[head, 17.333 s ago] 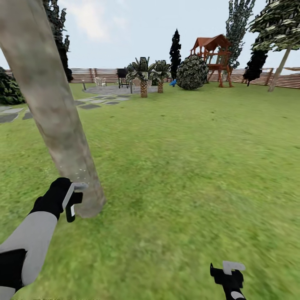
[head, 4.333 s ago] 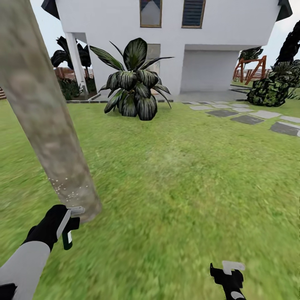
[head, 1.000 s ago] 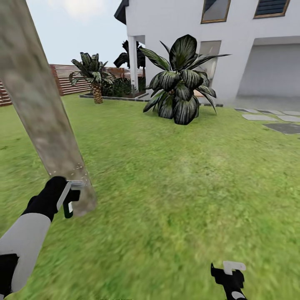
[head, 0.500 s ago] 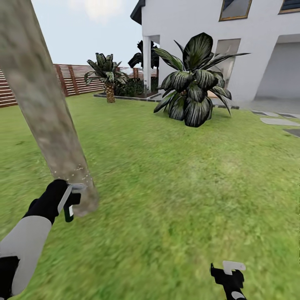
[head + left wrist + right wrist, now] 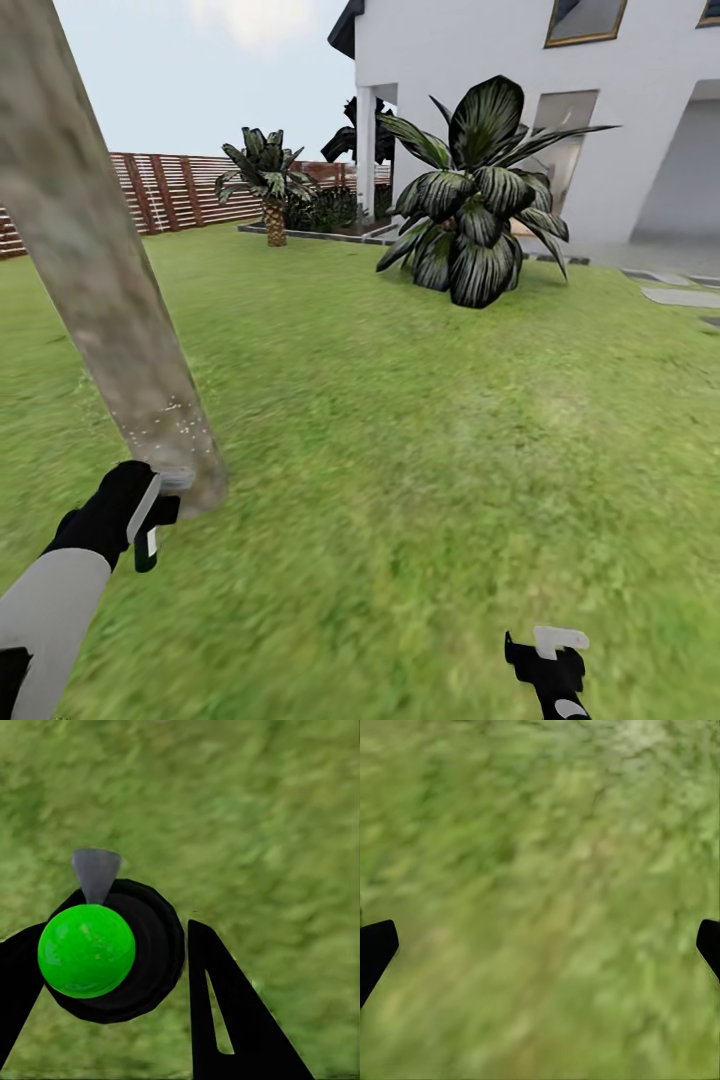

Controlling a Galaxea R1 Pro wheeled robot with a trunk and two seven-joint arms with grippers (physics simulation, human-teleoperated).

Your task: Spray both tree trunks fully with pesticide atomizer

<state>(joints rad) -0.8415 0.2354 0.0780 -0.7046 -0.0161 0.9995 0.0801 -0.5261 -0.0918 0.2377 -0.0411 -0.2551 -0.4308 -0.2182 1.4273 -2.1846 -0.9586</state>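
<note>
In the garden, the robot's left tool (image 5: 150,515) grips the pesticide atomizer (image 5: 112,951), its black fingers (image 5: 225,1012) closed around the black body topped by a green ball, with the grey nozzle pointing at the foot of the tree trunk (image 5: 100,270) at ten o'clock in the head view. Pale specks dot the bark just above the nozzle, while the trunk higher up looks bare. The right tool (image 5: 548,668) hangs spread wide and empty over the lawn (image 5: 430,420) at five o'clock.

The risk from here appears to be patchy coverage: with the nozzle held this low and close, spray could keep landing on one small band while the upper and far sides go untouched. Swinging closer might knock the atomizer against the trunk and twist it in the grip. The white house (image 5: 640,110) and a broad-leaved plant (image 5: 475,215) stand at one o'clock.
</note>
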